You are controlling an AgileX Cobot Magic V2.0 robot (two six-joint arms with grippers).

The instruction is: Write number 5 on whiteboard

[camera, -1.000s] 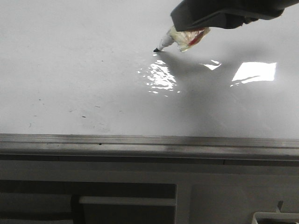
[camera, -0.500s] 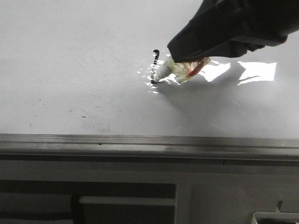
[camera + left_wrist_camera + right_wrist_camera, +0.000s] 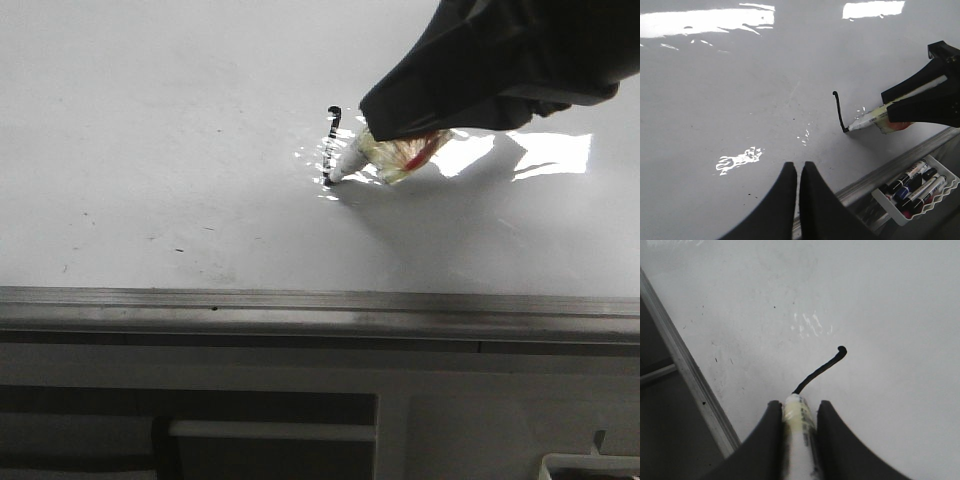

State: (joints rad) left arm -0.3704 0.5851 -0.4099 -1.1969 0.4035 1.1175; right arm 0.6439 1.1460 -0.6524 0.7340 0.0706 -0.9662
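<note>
One stroke of the number 5 (image 3: 332,143) is present on the whiteboard (image 3: 150,150): a thin black line with a small hook at its far end, running toward the robot and ending at the marker tip. In the front view the stroke lies slightly right of the board's centre, among bright glare patches. The marker pen (image 3: 352,158), white-bodied with yellowish tape around the barrel, is tilted low over the board, and its black tip touches the near end of the stroke. The right gripper (image 3: 800,412) is clamped on the marker; in the right wrist view both dark fingers (image 3: 771,422) press against the barrel, with the tip projecting beyond them onto the line (image 3: 820,369). In the left wrist view the same stroke (image 3: 839,112) and marker (image 3: 870,119) appear beside the right arm, near the board's grey aluminium edge strip (image 3: 320,303). The left gripper (image 3: 799,172) hangs above a bare part of the whiteboard, well apart from the stroke, its two black fingertips (image 3: 788,175) pressed together and holding nothing. A white tray (image 3: 945,187) holding several markers (image 3: 912,182) sits just beyond the edge strip in the left wrist view. Faint dark specks (image 3: 178,249) mark the board surface near the strip in the front view.
</note>
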